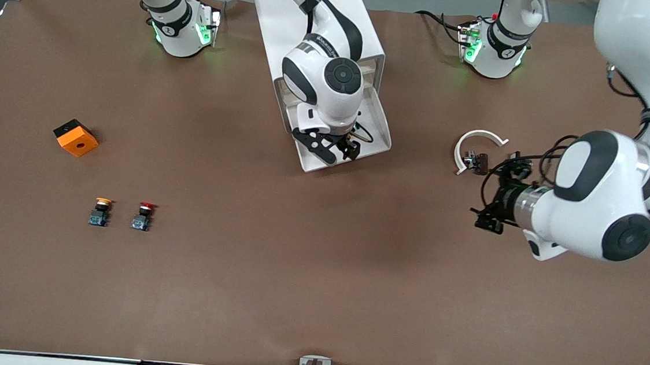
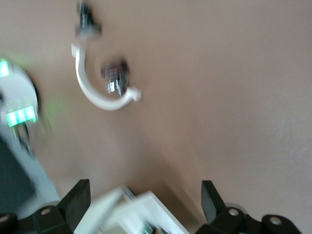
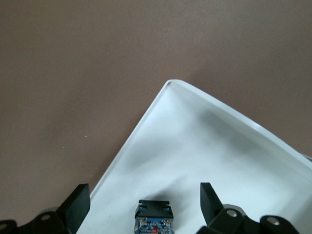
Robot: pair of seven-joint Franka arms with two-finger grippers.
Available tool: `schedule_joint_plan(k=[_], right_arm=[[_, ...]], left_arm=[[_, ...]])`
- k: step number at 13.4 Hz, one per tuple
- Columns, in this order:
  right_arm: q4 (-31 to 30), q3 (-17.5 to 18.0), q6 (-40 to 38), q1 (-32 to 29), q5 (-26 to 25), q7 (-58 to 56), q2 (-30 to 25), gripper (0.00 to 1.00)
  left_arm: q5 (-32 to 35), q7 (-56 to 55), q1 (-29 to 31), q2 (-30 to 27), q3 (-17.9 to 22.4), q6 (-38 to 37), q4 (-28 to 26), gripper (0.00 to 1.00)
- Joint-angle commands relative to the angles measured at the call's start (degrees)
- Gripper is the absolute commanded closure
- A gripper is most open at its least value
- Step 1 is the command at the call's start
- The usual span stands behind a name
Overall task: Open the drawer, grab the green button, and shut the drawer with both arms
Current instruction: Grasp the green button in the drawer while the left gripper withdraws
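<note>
The white cabinet stands mid-table near the robots' bases, and its drawer is pulled out toward the front camera. My right gripper hangs open over the drawer. In the right wrist view its fingers stand wide apart above the drawer floor. A button's blue-grey and black base lies in the drawer between them; its cap is out of view. My left gripper is open and empty above the table toward the left arm's end, pointing at the cabinet.
A white C-shaped piece with a small dark part lies on the table by the left gripper; it also shows in the left wrist view. An orange block, a yellow-capped button and a red-capped button sit toward the right arm's end.
</note>
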Motion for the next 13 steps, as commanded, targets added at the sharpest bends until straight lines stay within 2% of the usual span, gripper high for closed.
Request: schedule_joint_plan(k=[1,5,10,13], right_arm=[[1.4,-0.5,0.2,1.4,0.4,1.1,1.8,0.0],[1.3,-0.4,0.2,2.6,0.4,0.9,2.7,0.0],[1.4,-0.5,0.0,3.3,0.5,1.6,2.7,0.0],[1.4,-0.4,-0.2,3.4,0.6,1.6,2.7,0.0]], left_arm=[[3.7,7.8,0.0,-3.9,0.3,-0.5,-1.4,0.0],[12.4,17.3,-0.2,-8.0,0.2,-0.4,-1.7,0.0],[12.2,29.3,0.4,-12.6,-0.1,0.7,-5.0,0.0],[11.4,37.9,1.0,-17.5,-0.1,5.4,-12.0,0.0]])
